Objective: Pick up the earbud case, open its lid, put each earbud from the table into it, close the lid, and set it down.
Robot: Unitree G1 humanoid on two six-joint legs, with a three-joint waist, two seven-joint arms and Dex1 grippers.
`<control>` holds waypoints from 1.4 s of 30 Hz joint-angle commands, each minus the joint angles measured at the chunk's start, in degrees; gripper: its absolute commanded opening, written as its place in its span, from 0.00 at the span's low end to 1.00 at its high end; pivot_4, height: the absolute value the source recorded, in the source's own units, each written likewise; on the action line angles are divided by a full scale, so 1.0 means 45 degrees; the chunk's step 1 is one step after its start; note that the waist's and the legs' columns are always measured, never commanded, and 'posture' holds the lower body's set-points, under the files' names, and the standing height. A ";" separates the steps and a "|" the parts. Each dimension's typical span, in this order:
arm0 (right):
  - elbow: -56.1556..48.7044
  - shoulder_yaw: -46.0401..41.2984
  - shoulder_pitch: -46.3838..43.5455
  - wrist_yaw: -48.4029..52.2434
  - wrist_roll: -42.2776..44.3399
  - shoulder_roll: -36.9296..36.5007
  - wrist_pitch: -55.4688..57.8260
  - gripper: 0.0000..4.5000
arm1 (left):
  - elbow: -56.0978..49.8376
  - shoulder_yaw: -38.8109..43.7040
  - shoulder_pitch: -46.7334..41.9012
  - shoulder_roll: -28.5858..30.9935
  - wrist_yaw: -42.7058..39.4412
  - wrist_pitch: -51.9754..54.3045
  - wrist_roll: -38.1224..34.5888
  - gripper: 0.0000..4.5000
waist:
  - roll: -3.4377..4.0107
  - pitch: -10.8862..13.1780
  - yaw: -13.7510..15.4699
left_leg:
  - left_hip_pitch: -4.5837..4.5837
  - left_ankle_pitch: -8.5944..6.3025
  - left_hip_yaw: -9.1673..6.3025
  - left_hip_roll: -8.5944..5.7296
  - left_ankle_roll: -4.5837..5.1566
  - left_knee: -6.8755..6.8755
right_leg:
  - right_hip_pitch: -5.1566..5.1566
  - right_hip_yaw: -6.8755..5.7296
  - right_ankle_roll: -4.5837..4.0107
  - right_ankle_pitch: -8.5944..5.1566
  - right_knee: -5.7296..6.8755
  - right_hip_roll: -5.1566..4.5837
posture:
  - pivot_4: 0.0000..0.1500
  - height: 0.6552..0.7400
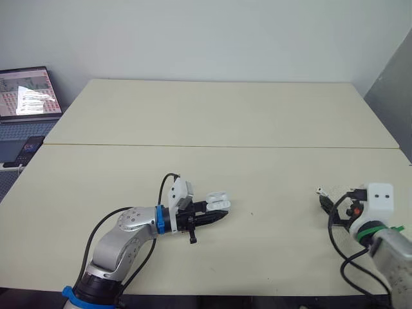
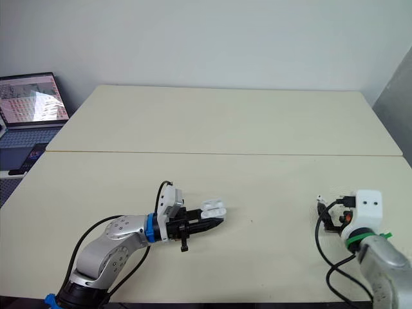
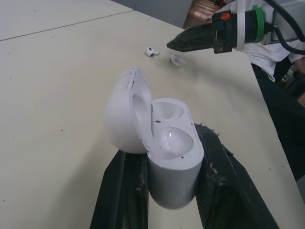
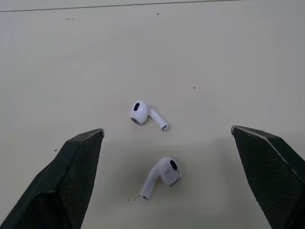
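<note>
left end effector [image 1: 220, 217] pinching the case [image 3: 174, 162] by its body, lid swung open, at 7 o'clock on the surface [image 1: 193, 116] | right end effector [image 4: 167, 130] spread wide over first earbud [image 4: 143, 113] and second earbud [image 4: 162, 175], lying near each other, apart, at 4 o'clock

Left gripper [image 1: 221, 216] clamped, right gripper [image 4: 167, 134] spread

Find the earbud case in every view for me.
Left eye view: earbud case, lower centre, in the left gripper.
Right eye view: case lower centre too.
Left wrist view: case centre, lid open.
Right wrist view: faces the two earbuds.
Shared landmark: those earbuds, by the right gripper.
</note>
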 commanded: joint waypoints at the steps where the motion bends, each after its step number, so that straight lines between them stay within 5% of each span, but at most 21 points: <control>1: 0.0509 0.0439 0.0468 -0.0664 -0.0848 0.0881 -0.1793 1.00 | -0.0357 0.0029 -0.0152 0.0045 -0.0086 -0.0210 -0.0070 0.18 | 0.0004 -0.0002 -0.0008 | 0.0001 0.0000 -0.0004 0.0001 0.0000 -0.0001 | 0.0000 -0.0003 0.0000 0.0000 0.0001 0.0001 | 1.00 1.00; 12: 0.2564 0.1452 0.0717 -0.0711 -0.1752 0.1832 -0.4912 1.00 | -0.0312 0.0047 -0.0282 0.0147 -0.0144 -0.0186 -0.0054 0.18 | 0.0016 -0.0006 -0.0130 | 0.0016 0.0000 0.0008 0.0001 -0.0001 -0.0004 | 0.0006 0.0003 0.0000 0.0000 0.0004 0.0001 | 1.00 1.00; 15: 0.2710 0.1554 0.0784 -0.0736 -0.1732 0.1923 -0.5184 0.86 | -0.0307 0.0039 -0.0288 0.0147 -0.0129 -0.0184 -0.0046 0.18 | 0.0017 -0.0006 -0.0174 | 0.0020 0.0000 0.0004 0.0001 -0.0001 -0.0003 | 0.0012 0.0001 0.0000 0.0000 0.0005 0.0001 | 1.00 1.00; 23: 0.2744 0.1684 0.1096 -0.0802 -0.1844 0.2050 -0.5265 0.23 | -0.0351 0.0041 -0.0207 0.0178 -0.0124 -0.0209 -0.0051 0.18 | 0.0017 -0.0009 -0.0225 | 0.0021 0.0000 -0.0004 0.0004 -0.0001 -0.0007 | 0.0013 -0.0002 -0.0001 0.0000 0.0006 0.0002 | 1.00 1.00; 34: 0.2846 0.1566 0.1101 -0.0558 -0.1705 0.1864 -0.5368 0.23 | -0.0315 -0.0016 -0.0218 0.0133 -0.0106 -0.0233 -0.0016 0.18 | 0.0017 -0.0011 -0.0226 | 0.0023 0.0000 -0.0005 0.0004 -0.0001 -0.0007 | 0.0015 -0.0003 -0.0001 -0.0001 0.0005 0.0002 | 1.00 1.00; 37: 0.2840 0.1571 0.1098 -0.0542 -0.1685 0.1850 -0.5341 0.11 | -0.0296 -0.0021 -0.0214 0.0125 -0.0101 -0.0253 -0.0001 0.18 | 0.0017 -0.0011 -0.0226 | 0.0023 0.0000 -0.0005 0.0004 -0.0001 -0.0007 | 0.0015 -0.0003 -0.0001 -0.0001 0.0005 0.0002 | 1.00 1.00; 42: 0.2806 0.1659 0.1106 -0.0113 -0.1676 0.1507 -0.5454 0.10 | -0.0329 -0.0008 -0.0134 0.0134 -0.0090 -0.0273 0.0013 0.18 | 0.0017 -0.0011 -0.0226 | 0.0023 0.0000 -0.0005 0.0004 -0.0001 -0.0007 | 0.0015 -0.0003 -0.0001 -0.0001 0.0005 0.0002 | 1.00 1.00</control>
